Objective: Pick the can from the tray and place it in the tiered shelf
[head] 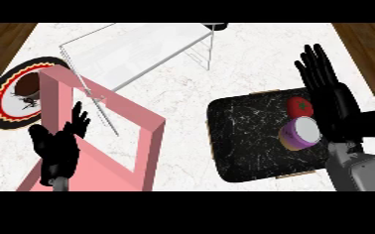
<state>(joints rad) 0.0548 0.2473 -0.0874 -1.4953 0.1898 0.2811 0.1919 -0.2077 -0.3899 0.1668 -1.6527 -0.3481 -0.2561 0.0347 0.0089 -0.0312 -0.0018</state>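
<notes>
The right hand (pixel 330 96) covers the tray's (pixel 242 139) right edge. The pink tiered shelf (pixel 154 148) hides part of the plate (pixel 13 101), which the left border also cuts. The dark thing (pixel 29 85) on the plate is too blurred to name.

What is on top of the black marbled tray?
A red tomato and a white-lidded purple can sit close together near the black marbled tray's right side. The open right hand covers the tray's right edge.

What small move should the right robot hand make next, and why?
Probably ease the right robot hand toward the purple can and curl around it: the can sits on the black tray by the tomato, and the hand is open, holding nothing.
</notes>
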